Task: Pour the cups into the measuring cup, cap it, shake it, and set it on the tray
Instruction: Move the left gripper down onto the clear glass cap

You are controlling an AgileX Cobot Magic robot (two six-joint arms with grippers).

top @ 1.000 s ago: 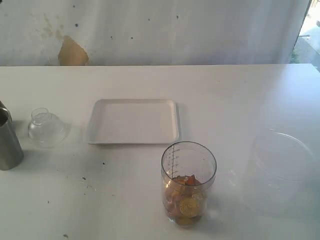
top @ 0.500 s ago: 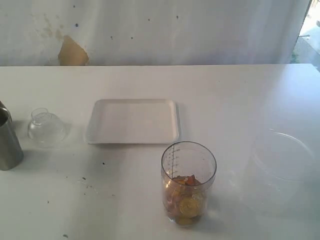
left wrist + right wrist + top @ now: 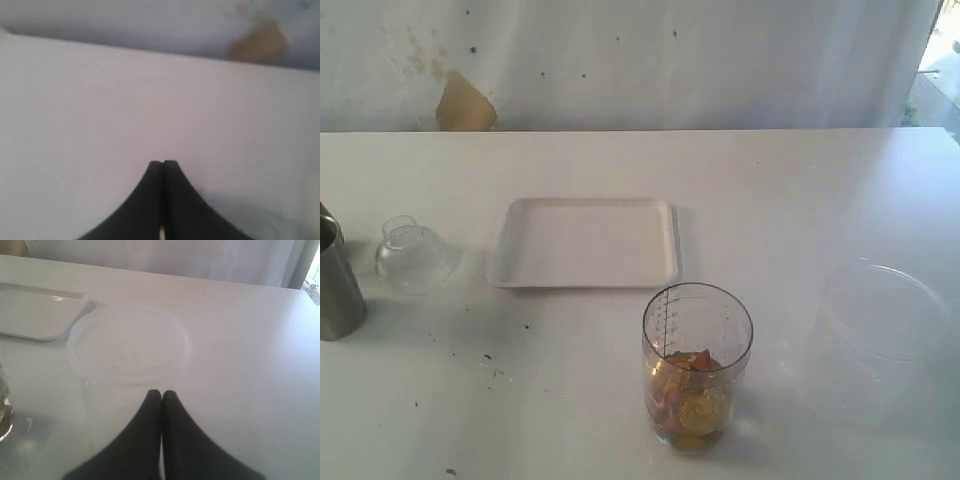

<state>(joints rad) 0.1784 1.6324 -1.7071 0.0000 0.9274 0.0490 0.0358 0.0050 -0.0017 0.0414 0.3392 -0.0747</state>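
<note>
The clear measuring cup (image 3: 697, 365) with its black scale stands near the front edge, holding orange and yellow pieces. The white tray (image 3: 585, 243) lies behind it, also at the edge of the right wrist view (image 3: 35, 312). The clear dome cap (image 3: 412, 256) sits left of the tray. The steel tumbler (image 3: 337, 285) stands at the far left edge. The brown wooden cup is out of view. My left gripper (image 3: 163, 162) is shut over bare table. My right gripper (image 3: 162, 392) is shut, just short of the wide clear container. Neither gripper shows in the exterior view.
A wide unmarked clear container (image 3: 885, 340) stands at the right, seen close in the right wrist view (image 3: 129, 345). A white wall with a brown patch (image 3: 465, 105) backs the table.
Everything stays where it was.
</note>
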